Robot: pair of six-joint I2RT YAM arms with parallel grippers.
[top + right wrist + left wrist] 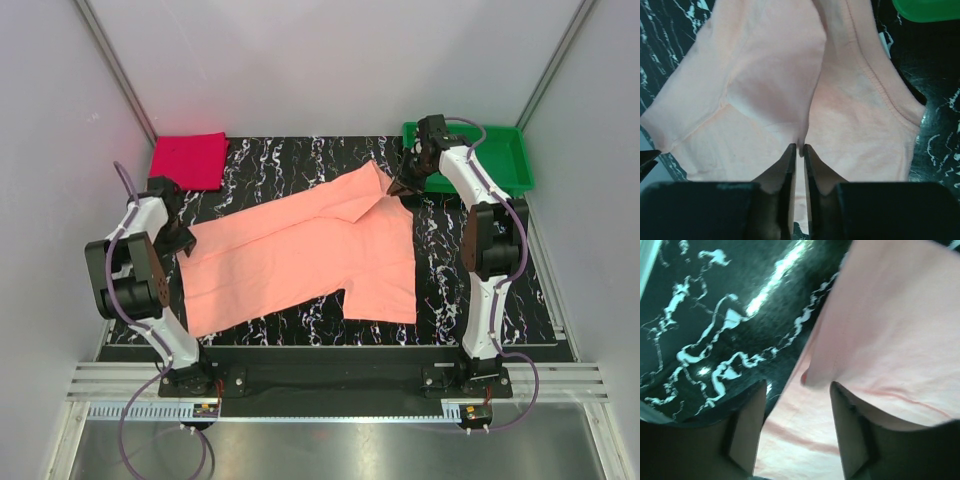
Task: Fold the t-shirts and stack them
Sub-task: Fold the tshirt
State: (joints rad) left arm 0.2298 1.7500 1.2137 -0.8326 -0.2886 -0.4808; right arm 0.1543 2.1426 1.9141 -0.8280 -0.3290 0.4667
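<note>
Right end effector [798,148] pinches salmon t-shirt [765,75]; left end effector [797,390] stands open.

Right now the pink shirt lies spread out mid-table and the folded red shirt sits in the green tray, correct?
No. The top view shows the folded red shirt at the table's far left corner, not in the green tray at far right. The pink shirt does lie spread out mid-table.
</note>
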